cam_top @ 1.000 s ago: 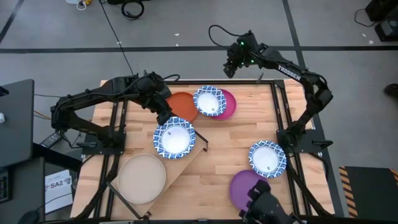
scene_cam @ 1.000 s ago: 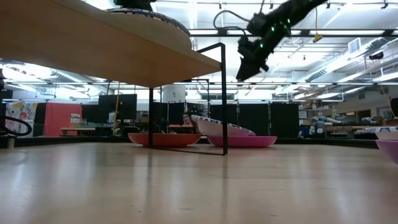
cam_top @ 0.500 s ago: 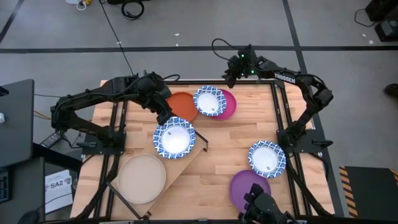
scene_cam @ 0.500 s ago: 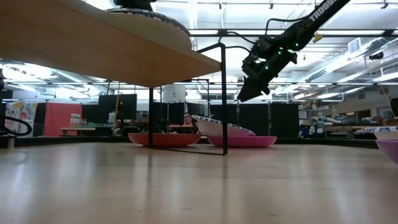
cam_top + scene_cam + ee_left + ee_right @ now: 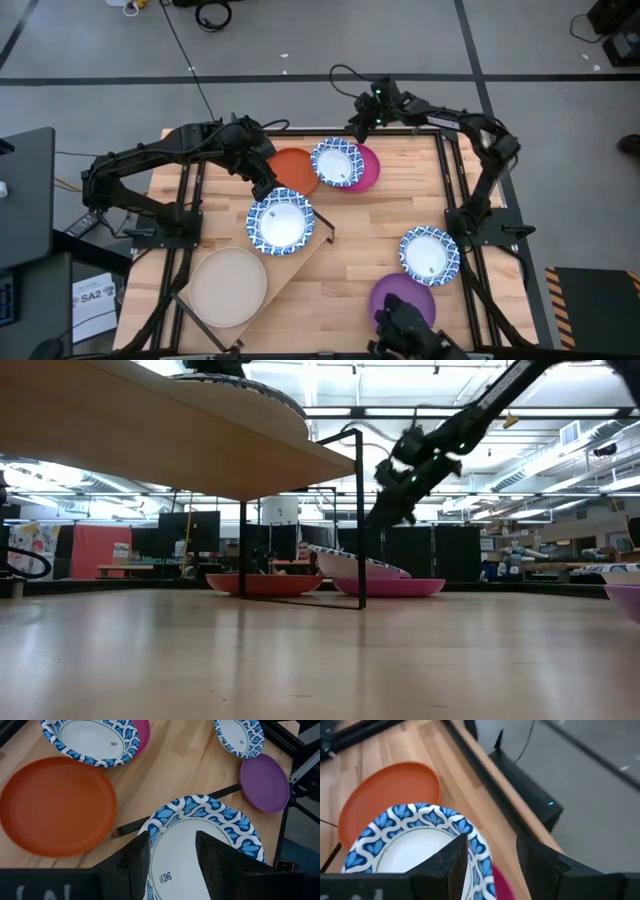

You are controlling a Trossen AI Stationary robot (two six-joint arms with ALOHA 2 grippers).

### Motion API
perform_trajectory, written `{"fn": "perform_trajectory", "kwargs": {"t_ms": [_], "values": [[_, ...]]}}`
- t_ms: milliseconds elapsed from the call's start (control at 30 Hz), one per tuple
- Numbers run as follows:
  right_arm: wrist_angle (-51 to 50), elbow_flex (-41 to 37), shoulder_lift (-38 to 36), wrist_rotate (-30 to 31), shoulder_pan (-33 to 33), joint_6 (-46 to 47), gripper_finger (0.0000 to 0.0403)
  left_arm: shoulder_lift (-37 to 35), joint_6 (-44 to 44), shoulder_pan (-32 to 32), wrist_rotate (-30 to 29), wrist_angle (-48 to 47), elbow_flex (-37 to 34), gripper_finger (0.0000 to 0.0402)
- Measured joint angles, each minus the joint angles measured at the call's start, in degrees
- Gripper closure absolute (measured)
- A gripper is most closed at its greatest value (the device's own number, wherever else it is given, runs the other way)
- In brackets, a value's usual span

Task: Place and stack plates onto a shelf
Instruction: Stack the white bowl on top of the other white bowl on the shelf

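A blue-and-white plate [image 5: 281,222] and a beige plate [image 5: 229,287] rest on the shelf [image 5: 300,262], a light board on black legs. My left gripper [image 5: 266,186] hangs open just above that blue plate's [image 5: 200,845] far-left rim. At the far edge another blue-and-white plate [image 5: 336,162] lies tilted on a magenta plate [image 5: 368,168], beside an orange plate [image 5: 292,170]. My right gripper [image 5: 360,125] is open and slants down above the far rim of this blue plate [image 5: 415,845]. It also shows in the low view, right gripper [image 5: 378,518], above the magenta plate [image 5: 390,587].
One more blue-and-white plate [image 5: 430,254] and a purple plate [image 5: 400,298] lie on the table's right near part. Black frame rails [image 5: 455,180] run along the table's sides. Bare wood lies between the shelf and the right plates.
My right gripper has come down toward the blue-and-white plate on the magenta one at the far edge, shifting a little toward the table's left and tipping to a shallower slant. Its fingers have stayed open. The plates have not moved.
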Motion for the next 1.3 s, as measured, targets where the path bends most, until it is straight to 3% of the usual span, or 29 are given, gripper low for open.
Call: {"fn": "perform_trajectory", "kwargs": {"t_ms": [333, 1300], "values": [[-0.74, 5.90, 9.81, -5.61, 0.15, 0.97, 0.0228, 0.00, -0.07, 0.00, -0.02, 0.02, 0.00, 0.0237], [-3.98, 5.90, 13.57, 1.13, 2.97, -1.13, 0.0231, 0.00, 0.04, -0.02, -0.01, -0.04, 0.00, 0.0237]]}}
